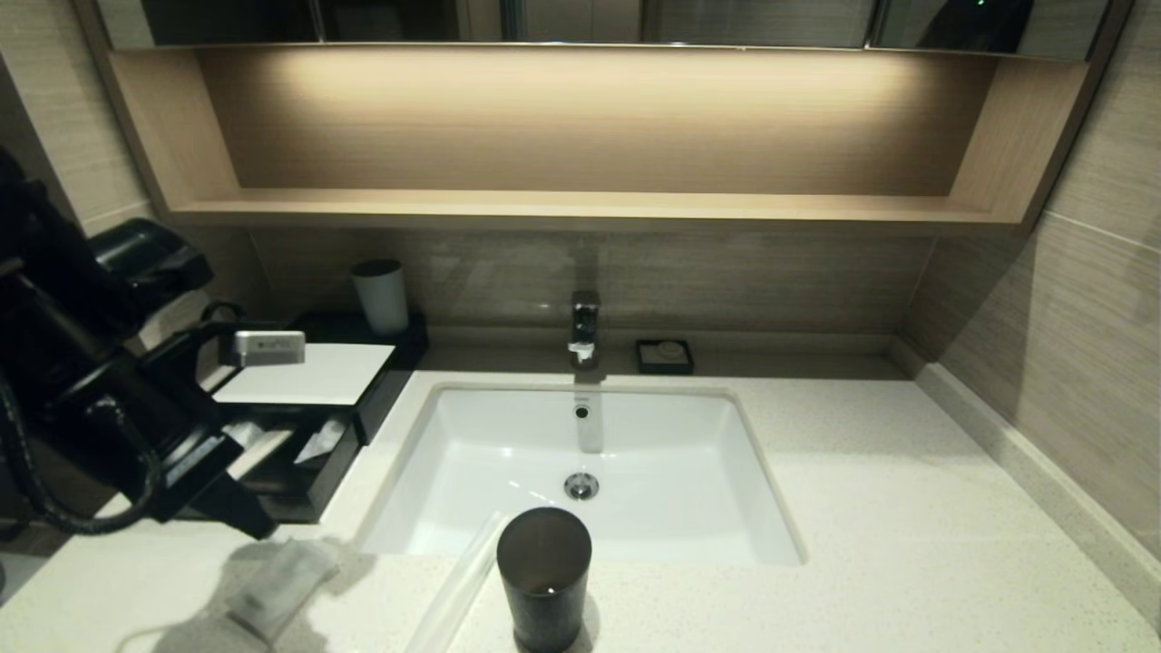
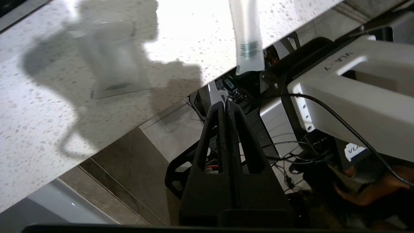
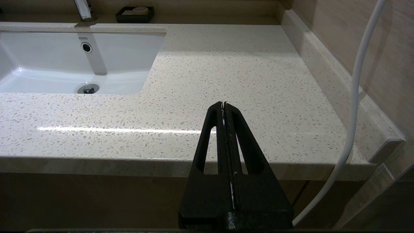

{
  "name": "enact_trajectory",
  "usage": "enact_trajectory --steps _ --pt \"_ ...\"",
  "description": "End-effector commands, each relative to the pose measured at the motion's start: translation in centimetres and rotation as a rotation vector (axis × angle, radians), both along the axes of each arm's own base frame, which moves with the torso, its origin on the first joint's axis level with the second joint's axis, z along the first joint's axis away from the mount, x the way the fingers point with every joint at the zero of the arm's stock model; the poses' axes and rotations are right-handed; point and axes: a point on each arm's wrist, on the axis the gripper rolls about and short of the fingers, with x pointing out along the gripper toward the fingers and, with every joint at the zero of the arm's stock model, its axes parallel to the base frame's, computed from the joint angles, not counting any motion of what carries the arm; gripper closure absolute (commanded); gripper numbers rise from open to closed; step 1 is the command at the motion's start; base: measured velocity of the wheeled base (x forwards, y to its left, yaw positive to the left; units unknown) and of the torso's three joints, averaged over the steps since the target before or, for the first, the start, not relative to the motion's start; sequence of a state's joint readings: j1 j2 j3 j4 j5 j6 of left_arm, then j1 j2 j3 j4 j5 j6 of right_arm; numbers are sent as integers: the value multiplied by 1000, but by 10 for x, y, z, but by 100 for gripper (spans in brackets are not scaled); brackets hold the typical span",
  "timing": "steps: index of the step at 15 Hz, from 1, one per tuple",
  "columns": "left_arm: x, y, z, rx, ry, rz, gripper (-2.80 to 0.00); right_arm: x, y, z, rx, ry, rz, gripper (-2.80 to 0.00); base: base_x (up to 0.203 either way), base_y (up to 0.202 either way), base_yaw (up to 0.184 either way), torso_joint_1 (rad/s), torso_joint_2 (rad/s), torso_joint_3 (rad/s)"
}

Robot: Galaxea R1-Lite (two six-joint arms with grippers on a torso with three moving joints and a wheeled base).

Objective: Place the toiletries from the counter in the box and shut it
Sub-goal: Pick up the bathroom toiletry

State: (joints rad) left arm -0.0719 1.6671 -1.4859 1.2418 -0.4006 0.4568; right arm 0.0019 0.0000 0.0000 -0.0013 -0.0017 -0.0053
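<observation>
The black box [image 1: 385, 376] with a white sheet top stands at the counter's [image 1: 862, 508] back left, its front drawer [image 1: 304, 485] pulled out. Pale wrapped shapes [image 1: 317, 442] lie in the drawer. The translucent sachet [image 1: 281, 580] [image 2: 113, 61] lies on the counter in front of the drawer. One long clear packet [image 1: 458, 589] [image 2: 247, 35] lies beside a black cup and overhangs the counter's front edge. My left gripper [image 1: 247, 523] [image 2: 224, 104] is shut and empty, raised near the counter's left front edge. My right gripper [image 3: 223, 104] is shut and empty, before the counter's right front edge.
A black cup [image 1: 544, 576] stands at the front, before the white basin [image 1: 590, 472]. A white cup [image 1: 381, 295] stands on the back of the box. The tap [image 1: 583, 326] and a small black soap dish [image 1: 665, 355] stand at the back. A wooden shelf [image 1: 580, 207] runs above.
</observation>
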Motion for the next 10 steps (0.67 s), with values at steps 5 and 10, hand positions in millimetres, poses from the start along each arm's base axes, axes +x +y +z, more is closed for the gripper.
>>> enact_trajectory --steps 5,10 --pt "-39 -28 -20 -7 -18 -129 0 0 0 0 -1 1 1 0 0 0 0 0 0 0" --pt "-51 -41 -33 -16 14 -104 0 0 0 0 -1 1 1 0 0 0 0 0 0 0"
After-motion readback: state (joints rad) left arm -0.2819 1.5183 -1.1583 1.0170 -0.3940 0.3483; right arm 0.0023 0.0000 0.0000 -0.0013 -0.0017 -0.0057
